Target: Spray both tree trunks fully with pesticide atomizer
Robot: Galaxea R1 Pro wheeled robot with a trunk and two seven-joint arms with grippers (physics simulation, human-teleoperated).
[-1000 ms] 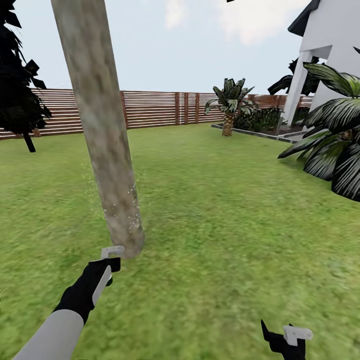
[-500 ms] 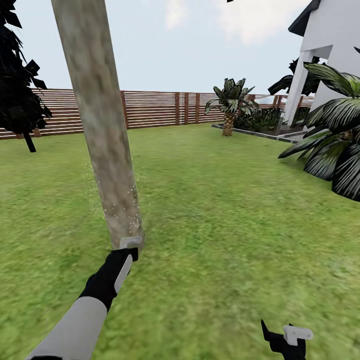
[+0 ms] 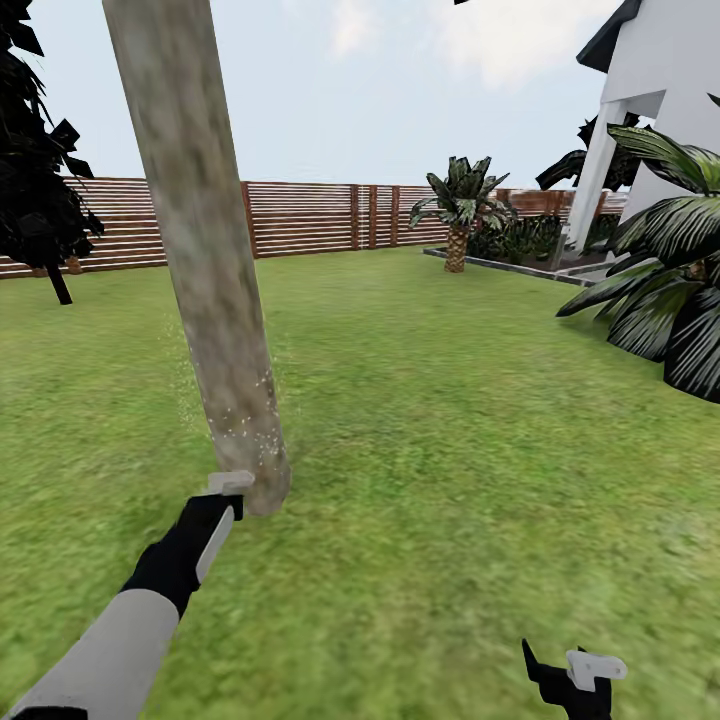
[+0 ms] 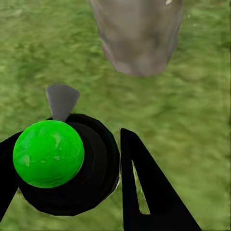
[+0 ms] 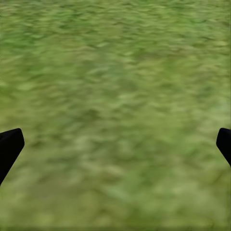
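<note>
While the left claw reached out low over the grass, it was clenched around the pesticide atomizer. Seen from the left wrist, the atomizer was a round, dark, almost black bottle with a bright green ball on top and a small grey nozzle pointing toward the tree trunk. A black finger pressed against its side. From the head view, the pale tip of the claw sat just beside the foot of the trunk, a little to its left.

The trunk was thick, smooth and grey-brown with blotchy marks, and it leaned a bit as it rose up out of the picture. Tiny white specks of pesticide dotted its lower part and floated close around it. Higher up, the trunk looked bare.

The right claw hung low at the near right, well apart from the tree. Its two black fingers were spread wide with nothing but grass between them.

Far behind stood a brown wooden fence, a small palm plant, and a white house at the right. A big striped leafy plant grew at the right edge, and a dark tree stood at the far left.
</note>
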